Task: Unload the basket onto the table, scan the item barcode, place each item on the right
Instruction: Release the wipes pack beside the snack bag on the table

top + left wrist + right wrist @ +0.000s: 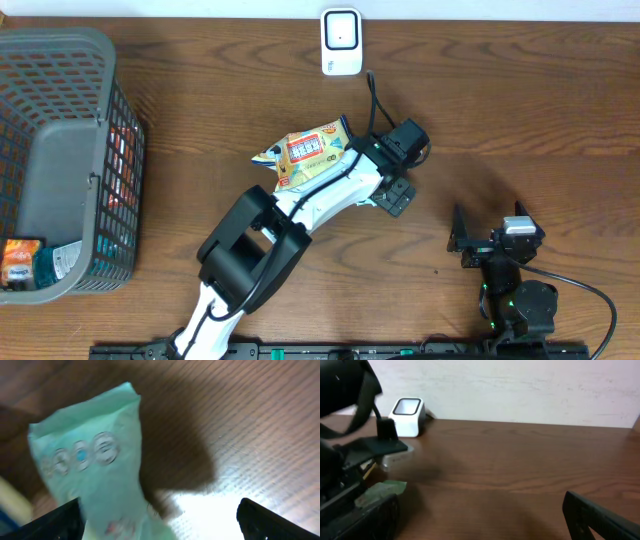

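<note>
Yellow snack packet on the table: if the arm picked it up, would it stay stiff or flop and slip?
Probably floppy: the yellow printed film snack packet has thin, crimped, wrinkled ends. Likely light for its size, being a flat pouch. Its smooth film may slip in a grip, but lying flat it should not roll.

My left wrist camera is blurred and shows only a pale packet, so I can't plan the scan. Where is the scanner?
Observer: The white scanner stands at the far edge of the table, beyond the packet and apart from it.
Operator: Which side of the packet faces up?
Observer: Its yellow printed side, with a red-and-white label.
Operator: Anything else on the table?
Observer: A grey basket at the left edge, with a few packaged items inside.
</note>
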Robot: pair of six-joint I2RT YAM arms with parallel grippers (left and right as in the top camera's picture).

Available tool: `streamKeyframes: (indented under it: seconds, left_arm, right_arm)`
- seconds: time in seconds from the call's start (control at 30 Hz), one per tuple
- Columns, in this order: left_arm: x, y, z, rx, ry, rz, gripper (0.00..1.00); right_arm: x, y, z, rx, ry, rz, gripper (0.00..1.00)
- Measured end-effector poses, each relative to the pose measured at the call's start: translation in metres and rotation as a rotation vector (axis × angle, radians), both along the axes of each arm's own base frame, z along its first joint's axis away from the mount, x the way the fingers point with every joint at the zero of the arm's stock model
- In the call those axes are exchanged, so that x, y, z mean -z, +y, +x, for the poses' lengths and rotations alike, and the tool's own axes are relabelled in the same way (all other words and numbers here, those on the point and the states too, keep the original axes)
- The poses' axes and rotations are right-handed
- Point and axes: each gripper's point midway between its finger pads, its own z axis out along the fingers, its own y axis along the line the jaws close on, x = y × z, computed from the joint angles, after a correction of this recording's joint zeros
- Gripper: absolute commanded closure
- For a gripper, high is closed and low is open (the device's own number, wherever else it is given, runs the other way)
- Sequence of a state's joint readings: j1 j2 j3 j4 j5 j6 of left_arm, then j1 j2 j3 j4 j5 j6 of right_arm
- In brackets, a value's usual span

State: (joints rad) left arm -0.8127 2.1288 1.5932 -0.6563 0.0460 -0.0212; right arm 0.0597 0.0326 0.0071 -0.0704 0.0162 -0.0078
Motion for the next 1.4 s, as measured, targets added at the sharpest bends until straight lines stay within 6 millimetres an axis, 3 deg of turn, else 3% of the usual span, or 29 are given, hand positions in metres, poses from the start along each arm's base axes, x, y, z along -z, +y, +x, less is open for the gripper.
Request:
streamKeyframes:
  seconds: [0.3, 0.73, 1.13, 1.4]
  left_arm:
    - [-0.073, 0.001, 0.011, -0.018, -0.11, -0.114, 0.04]
    - [-0.127, 0.041, 0.033, -0.111, -0.177, -0.167, 0.04]
    - [-0.167, 0.114, 0.055, -0.269, -0.218, -0.175, 0.04]
    - [-0.221, 0.188, 0.056, -0.426, -0.3, -0.208, 0.04]
  right_arm:
    - [0.0, 0.0, 0.0, 0.0, 0.0, 0.0, 0.01]
    - [0.0, 0.0, 0.0, 0.0, 0.0, 0.0, 0.01]
    - [0.0, 0.0, 0.0, 0.0, 0.0, 0.0, 0.01]
    - [0.0, 0.0, 0.0, 0.0, 0.0, 0.0, 0.01]
